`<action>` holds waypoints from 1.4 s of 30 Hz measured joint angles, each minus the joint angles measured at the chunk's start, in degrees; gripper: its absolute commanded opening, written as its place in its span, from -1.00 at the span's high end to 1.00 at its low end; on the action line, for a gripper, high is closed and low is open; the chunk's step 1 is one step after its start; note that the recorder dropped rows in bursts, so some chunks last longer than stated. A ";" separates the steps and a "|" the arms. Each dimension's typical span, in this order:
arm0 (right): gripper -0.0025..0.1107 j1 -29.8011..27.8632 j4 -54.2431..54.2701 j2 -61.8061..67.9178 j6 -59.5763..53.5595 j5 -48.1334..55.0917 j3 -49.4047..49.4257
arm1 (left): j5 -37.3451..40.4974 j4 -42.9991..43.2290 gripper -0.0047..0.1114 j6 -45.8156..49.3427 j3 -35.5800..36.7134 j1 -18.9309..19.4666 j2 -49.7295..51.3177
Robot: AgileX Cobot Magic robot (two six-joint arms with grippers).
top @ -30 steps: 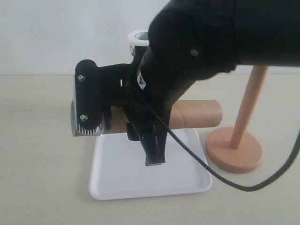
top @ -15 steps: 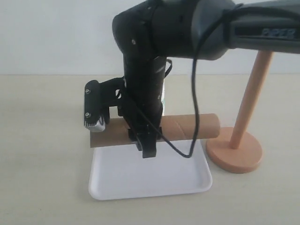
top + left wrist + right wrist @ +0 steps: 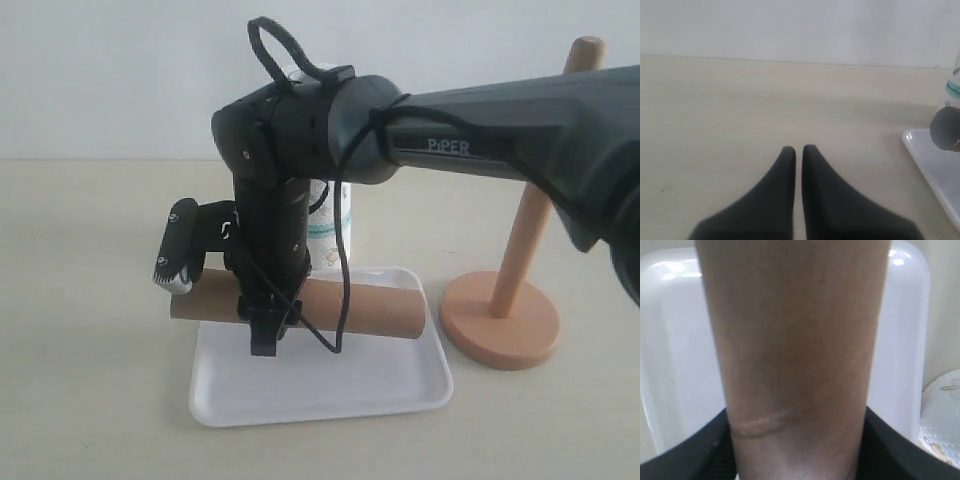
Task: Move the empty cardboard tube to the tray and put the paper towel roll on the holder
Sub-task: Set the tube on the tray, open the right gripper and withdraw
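Lying crosswise, the tube [image 3: 370, 310] fills the right hand [image 3: 265, 322].

light: bright, soft, even | shadows: faint, beneath the tray [image 3: 330, 392] | glare: white spots on tray rim, right wrist view | blur: empty cardboard tube [image 3: 795, 365] close-up, soft

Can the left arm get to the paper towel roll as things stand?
Probably not cleanly. The left gripper is shut over bare table beside the tray, and the right gripper holds the cardboard tube over the tray, across the approach to the paper towel roll standing behind it.
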 measured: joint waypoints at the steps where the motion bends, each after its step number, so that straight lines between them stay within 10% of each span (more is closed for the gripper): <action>1: 0.60 0.00 0.00 0.27 0.71 -0.15 0.00 | 0.00 0.00 0.85 0.00 0.00 0.00 0.00; 21: 0.47 0.00 -4.56 1.61 2.32 3.48 -0.10 | 0.00 0.00 0.85 0.00 0.00 0.00 0.00; 28: -0.04 0.00 -4.56 1.61 3.17 4.07 -0.10 | 0.00 0.00 0.85 0.00 0.00 0.00 0.00; 42: -0.11 0.00 -4.99 1.61 4.67 4.43 -0.10 | 0.00 0.00 0.85 0.00 0.00 0.00 0.00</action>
